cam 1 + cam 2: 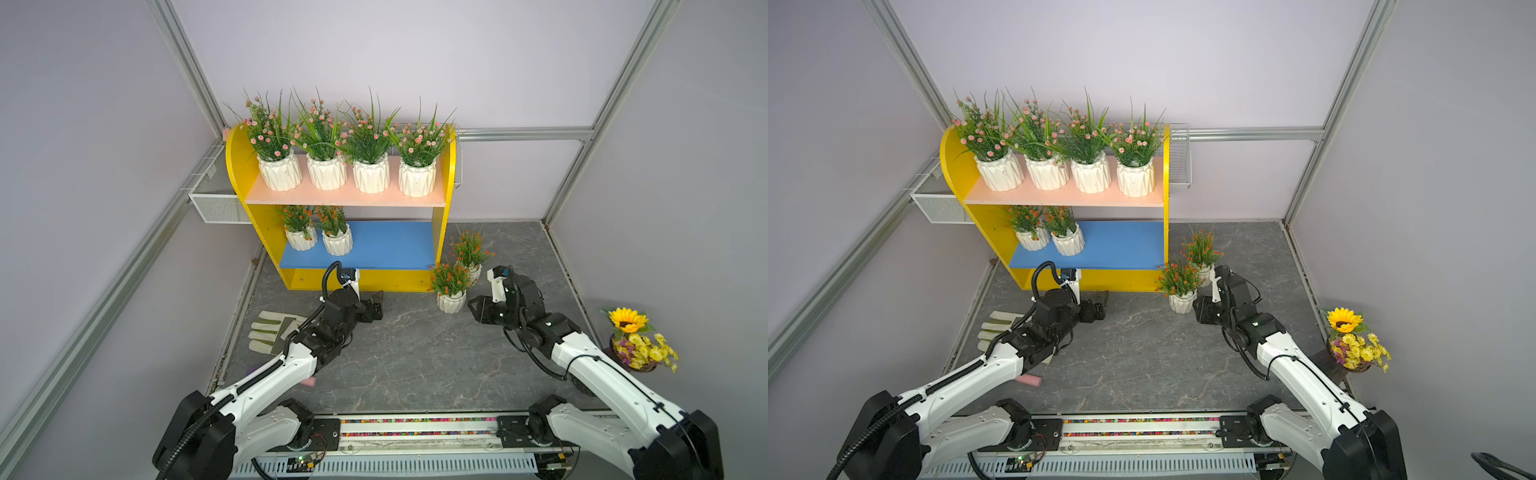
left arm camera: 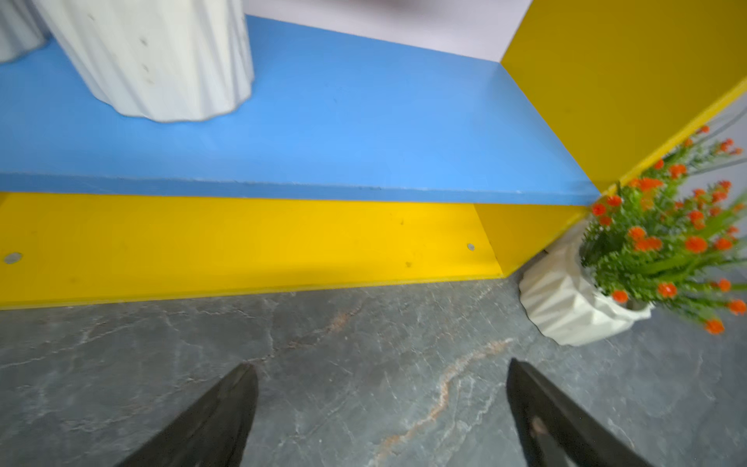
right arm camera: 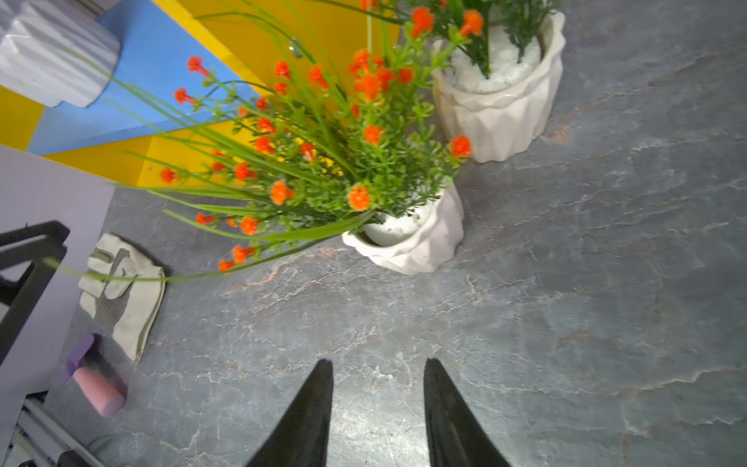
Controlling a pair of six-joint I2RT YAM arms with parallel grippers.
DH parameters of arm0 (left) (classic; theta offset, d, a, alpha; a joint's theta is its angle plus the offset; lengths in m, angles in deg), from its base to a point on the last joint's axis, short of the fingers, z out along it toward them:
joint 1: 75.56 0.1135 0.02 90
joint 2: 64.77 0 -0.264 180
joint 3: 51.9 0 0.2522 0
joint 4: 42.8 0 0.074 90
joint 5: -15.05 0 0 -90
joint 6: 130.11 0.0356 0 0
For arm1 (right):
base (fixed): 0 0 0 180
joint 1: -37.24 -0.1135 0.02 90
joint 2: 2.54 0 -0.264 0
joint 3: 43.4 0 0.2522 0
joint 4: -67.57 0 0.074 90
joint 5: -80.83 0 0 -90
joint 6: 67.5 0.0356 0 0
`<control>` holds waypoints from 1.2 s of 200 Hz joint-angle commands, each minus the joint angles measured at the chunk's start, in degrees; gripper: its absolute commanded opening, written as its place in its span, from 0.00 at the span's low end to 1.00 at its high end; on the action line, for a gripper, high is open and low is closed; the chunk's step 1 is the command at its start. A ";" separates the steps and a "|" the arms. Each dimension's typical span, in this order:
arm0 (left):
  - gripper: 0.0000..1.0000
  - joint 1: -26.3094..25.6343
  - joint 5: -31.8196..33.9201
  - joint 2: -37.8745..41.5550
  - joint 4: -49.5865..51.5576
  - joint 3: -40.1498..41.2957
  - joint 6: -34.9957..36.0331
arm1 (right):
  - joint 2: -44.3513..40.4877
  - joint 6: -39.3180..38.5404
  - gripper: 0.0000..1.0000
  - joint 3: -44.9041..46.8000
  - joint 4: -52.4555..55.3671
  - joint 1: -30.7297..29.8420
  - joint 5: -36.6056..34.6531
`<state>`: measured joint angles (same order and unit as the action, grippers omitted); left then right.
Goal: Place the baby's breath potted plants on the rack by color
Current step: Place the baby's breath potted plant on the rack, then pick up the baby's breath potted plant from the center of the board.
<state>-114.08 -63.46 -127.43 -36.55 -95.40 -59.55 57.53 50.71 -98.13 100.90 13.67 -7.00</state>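
The right fingers [image 3: 307, 416] are apart and empty; an orange plant [image 3: 343, 178] stands on the counter [image 3: 566, 323] just ahead of them. Its pot [image 3: 424, 242] looks hard and breakable: pinch its sides, not the floppy stems. The left fingers [image 2: 226, 416] gape, empty.

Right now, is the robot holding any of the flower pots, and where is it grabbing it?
Nothing is held. The left hand and the right hand are both open and empty.
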 commanded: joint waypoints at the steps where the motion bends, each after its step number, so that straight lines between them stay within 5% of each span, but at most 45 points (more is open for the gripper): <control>1: 0.98 -2.88 -1.82 0.50 -8.52 2.40 0.60 | 2.56 -0.85 0.38 1.42 -1.37 1.43 -1.05; 82: 0.95 -11.77 -1.57 -3.06 -12.41 3.02 5.83 | 14.98 -1.83 0.31 -3.25 -6.97 1.95 -2.14; 240: 0.94 -12.90 -2.09 -3.22 -12.88 4.16 6.79 | 29.41 -3.42 0.25 -14.23 -7.62 1.95 -3.78</control>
<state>-126.73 -65.82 -131.93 -49.36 -92.32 -53.06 85.14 47.61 -110.83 94.26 15.40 -10.39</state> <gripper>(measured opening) 0.944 0.258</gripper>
